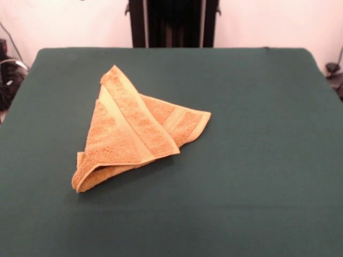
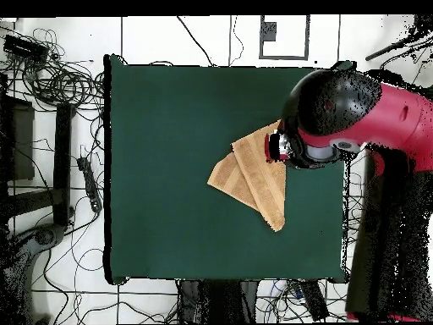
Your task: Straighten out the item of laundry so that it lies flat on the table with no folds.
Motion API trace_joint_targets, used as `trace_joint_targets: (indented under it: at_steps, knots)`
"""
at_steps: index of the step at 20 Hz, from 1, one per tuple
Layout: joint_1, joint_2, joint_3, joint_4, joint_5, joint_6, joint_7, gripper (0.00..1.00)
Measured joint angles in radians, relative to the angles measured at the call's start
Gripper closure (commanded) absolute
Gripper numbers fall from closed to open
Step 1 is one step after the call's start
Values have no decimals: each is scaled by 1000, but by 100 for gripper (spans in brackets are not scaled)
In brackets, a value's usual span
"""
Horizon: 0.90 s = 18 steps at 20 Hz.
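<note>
Orange-tan terry hand towel [image 1: 134, 136] folded into layered triangle on dark green cloth bench [image 1: 257, 160]; red-black arm [image 2: 355, 114] overhangs towel edge overhead; claw partly visible and empty, open or closed unclear.

Table [image 1: 257, 176]: large, rectangular, covered in dark green cloth that runs smooth to all edges, corners slightly rounded.

Item lying on it: one towel [image 1: 131, 134], orange-tan terry cloth, folded over itself into a rough triangle. In the front view it sits left of the table's middle, closer to the far edge than to the near one. One point of the triangle aims toward the table's far edge; a second corner, with a ribbed border band, spreads toward the table's centre; the thick rolled fold faces the near left corner. Upper layers overlap the lower ones; the towel is not flat.
</note>
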Motion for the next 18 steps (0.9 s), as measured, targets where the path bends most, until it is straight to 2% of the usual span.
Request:
trace_joint_targets:
  at_steps: [9, 12, 18]
  knots:
    - [-62, -9, 3, -17, -4, 0, 0, 0]
    - [-64, 3, 3, -53, -14, 3, 0, 0]
    - [-40, 77, 8, -188, -55, 57, 0, 0]
